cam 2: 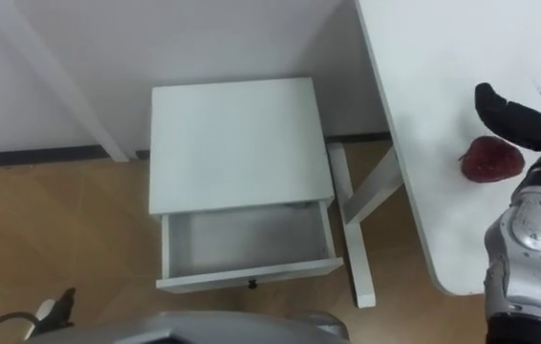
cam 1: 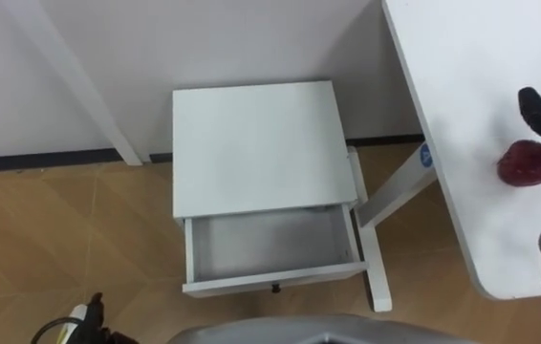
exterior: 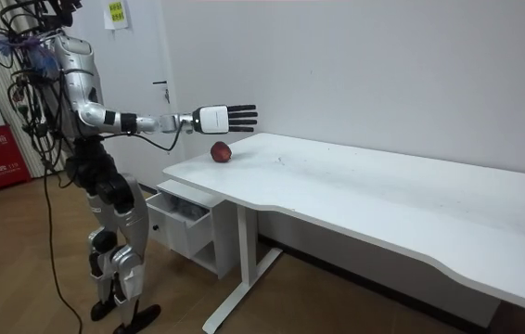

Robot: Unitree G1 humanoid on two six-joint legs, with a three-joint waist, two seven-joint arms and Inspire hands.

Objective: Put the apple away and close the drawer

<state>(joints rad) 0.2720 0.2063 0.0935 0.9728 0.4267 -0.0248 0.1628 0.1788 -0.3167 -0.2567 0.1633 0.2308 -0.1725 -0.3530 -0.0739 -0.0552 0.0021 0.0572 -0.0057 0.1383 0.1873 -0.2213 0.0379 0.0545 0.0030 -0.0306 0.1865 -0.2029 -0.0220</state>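
Note:
A dark red apple (cam 1: 530,162) lies on the white table (cam 1: 462,76) near its left end, also seen in the room view as the apple (exterior: 221,151). My right hand (exterior: 230,116) hovers just above it with fingers straight, open and holding nothing; in the eye views a dark part of the right hand (cam 2: 514,119) shows beside the apple (cam 2: 491,159). The white cabinet (cam 1: 256,143) stands in front of me on the floor. Its drawer (cam 1: 270,244) is pulled out and empty. My left hand (cam 1: 92,313) hangs low at the lower left.
The table's white leg and foot (cam 1: 376,248) stand right beside the cabinet's right side. A white wall runs behind the cabinet, with a slanted white bar (cam 1: 79,86) at the left. Wooden floor lies to the cabinet's left.

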